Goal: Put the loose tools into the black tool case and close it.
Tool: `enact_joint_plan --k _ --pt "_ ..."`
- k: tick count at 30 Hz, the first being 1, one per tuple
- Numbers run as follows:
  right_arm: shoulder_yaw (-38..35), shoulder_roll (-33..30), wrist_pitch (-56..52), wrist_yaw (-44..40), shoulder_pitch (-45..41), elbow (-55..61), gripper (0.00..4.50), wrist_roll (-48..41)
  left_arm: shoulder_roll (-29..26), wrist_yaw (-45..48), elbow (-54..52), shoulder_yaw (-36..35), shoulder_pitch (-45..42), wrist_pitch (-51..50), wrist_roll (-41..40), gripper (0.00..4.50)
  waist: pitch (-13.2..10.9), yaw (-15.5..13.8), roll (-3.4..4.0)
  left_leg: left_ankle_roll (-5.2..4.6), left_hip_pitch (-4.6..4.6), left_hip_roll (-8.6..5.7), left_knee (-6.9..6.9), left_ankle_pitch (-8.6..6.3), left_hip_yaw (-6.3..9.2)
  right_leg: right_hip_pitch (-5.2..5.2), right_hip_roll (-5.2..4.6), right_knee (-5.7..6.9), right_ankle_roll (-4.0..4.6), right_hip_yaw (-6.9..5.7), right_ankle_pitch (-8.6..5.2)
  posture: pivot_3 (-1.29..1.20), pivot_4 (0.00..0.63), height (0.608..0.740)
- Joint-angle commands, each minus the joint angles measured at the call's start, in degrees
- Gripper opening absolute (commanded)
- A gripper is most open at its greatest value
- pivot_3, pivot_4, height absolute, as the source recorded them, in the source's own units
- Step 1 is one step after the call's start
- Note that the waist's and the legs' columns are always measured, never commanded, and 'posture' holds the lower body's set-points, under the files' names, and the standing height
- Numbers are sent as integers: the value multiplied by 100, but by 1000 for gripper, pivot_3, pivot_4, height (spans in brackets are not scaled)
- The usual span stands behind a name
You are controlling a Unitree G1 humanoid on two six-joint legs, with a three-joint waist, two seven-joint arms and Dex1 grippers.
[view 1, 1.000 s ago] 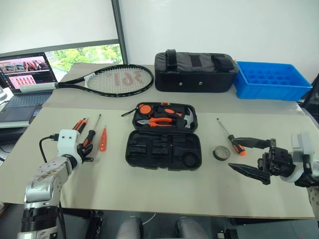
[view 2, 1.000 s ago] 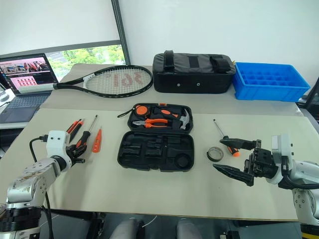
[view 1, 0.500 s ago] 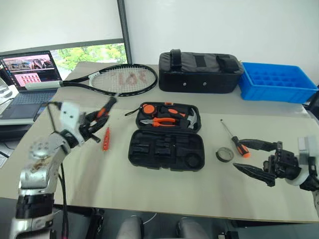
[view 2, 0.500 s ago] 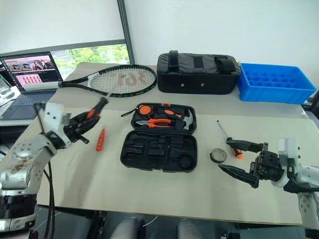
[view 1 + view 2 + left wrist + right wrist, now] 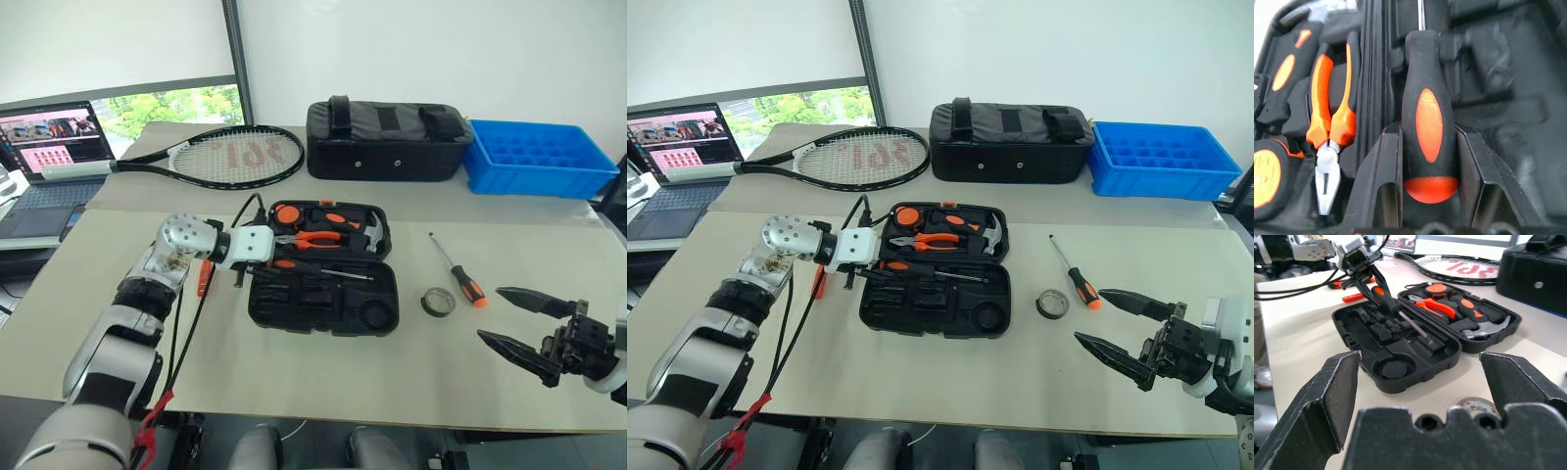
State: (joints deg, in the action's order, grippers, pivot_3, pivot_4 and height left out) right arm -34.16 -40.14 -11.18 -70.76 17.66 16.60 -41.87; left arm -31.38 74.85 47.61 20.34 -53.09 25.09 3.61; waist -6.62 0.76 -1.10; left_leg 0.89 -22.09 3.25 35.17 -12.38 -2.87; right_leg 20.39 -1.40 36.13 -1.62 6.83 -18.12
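We record, on the bench (image 5: 323, 382), largest first:

Black tool case (image 5: 323, 299): lying open at mid-bench, pliers (image 5: 315, 238) and a hammer (image 5: 368, 233) seated in the far half, moulded slots in the near half.

Left end effector (image 5: 874, 271): over the case's near half, fingers (image 5: 1388, 166) clamped on the handle of a large screwdriver (image 5: 921, 273), its shaft lying across the slots.

Right end effector (image 5: 1122, 328): fingers spread wide, holding nothing, above the bench's near right area.

Second screwdriver (image 5: 456, 270): flat on the bench, right of the case.

Small orange screwdriver (image 5: 819, 283): left of the case, partly hidden by the arm.

Tape roll (image 5: 437, 302): between the case and the second screwdriver.
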Motion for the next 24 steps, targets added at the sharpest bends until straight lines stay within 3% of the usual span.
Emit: enact_joint_plan --k 1,8,20,22,24 --pt "-321 48 144 80 122 304 4500 -191 105 -112 663 -27 -387 469 244 935 -1 15 -1 0 -1 -1 0 0 1 0 0 0 0 1 0 0 150 708" --pt "-359 114 88 277 228 561 4500 -218 270 -384 1321 1 -597 555 600 935 -3 15 -6 -1 1 -8 5 0 14 -2 0 11 -11 1 -6 0 150 708" --pt "-114 -104 -114 529 -129 661 4500 -281 209 -66 1233 -129 -423 412 576 935 1 9 2 -1 1 -17 10 1 29 -5 0 21 -23 2 -12 0 150 708" --pt "-101 -130 -138 539 -161 666 4500 -296 196 -14 1204 -161 -407 351 555 1951 2 6 3 -1 0 -19 11 1 32 -6 -1 21 -23 3 -11 0 150 708" --pt "-97 -150 -164 550 -178 682 4500 -311 183 -59 1173 -184 -393 339 579 2592 3 6 5 -1 -1 -20 11 1 35 -6 0 22 -21 5 -10 0 150 708"
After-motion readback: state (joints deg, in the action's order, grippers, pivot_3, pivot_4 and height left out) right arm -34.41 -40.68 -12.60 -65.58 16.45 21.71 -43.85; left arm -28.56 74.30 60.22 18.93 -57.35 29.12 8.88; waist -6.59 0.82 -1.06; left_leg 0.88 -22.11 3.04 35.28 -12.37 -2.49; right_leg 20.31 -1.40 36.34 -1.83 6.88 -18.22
